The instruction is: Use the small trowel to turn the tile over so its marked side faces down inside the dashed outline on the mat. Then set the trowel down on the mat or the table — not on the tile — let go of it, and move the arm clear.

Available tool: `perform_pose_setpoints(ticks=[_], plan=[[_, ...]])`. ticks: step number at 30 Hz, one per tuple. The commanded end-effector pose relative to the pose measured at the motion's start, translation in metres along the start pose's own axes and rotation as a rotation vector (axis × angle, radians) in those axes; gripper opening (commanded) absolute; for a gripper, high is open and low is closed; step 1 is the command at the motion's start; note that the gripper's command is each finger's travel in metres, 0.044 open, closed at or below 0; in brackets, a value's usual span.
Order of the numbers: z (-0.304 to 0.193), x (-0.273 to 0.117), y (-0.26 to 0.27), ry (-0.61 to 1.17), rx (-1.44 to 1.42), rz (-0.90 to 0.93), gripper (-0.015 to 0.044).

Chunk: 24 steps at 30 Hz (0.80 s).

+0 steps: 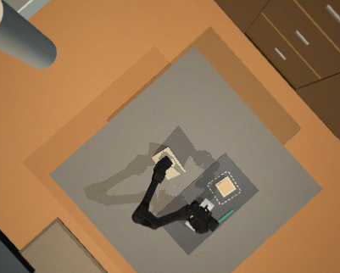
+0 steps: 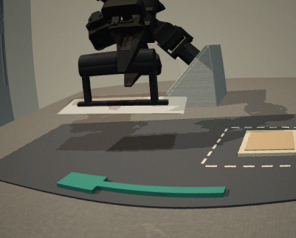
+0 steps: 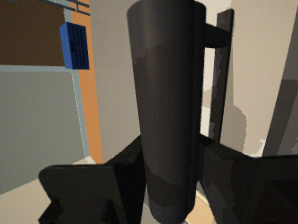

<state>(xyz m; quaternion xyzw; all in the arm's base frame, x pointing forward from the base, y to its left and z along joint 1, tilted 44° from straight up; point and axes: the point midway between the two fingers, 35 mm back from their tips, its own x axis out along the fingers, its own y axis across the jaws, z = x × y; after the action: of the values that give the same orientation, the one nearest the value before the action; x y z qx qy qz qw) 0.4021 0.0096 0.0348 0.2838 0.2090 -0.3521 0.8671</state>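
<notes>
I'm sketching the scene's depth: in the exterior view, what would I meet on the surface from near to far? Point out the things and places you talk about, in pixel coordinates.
Teal flat tool [image 1: 226,214] [image 2: 137,188], square tile [image 1: 225,186] [image 2: 271,140], grey wedge-shaped block [image 1: 173,173] [image 2: 201,85].

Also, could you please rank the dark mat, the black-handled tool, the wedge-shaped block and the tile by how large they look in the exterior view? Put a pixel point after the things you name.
Largest to smallest:
Dark mat [image 1: 189,246] [image 2: 34,162] [image 3: 282,120]
Black-handled tool [image 1: 207,205] [image 2: 100,64] [image 3: 167,100], including its white blade
Wedge-shaped block [image 1: 172,172] [image 2: 205,83]
Tile [image 1: 225,186] [image 2: 272,140] [image 3: 202,215]
</notes>
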Motion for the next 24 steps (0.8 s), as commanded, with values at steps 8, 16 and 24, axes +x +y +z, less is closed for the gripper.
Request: perform_pose_setpoints(ticks=[8, 16, 24], plan=[[0.042, 0.028, -0.005, 0.171, -0.247, -0.064, 0.0], [0.071, 0.038, -0.015, 0.361, -0.431, -0.075, 0.0], [0.105, 0.036, -0.032, 0.552, -0.56, -0.032, 0.0]])
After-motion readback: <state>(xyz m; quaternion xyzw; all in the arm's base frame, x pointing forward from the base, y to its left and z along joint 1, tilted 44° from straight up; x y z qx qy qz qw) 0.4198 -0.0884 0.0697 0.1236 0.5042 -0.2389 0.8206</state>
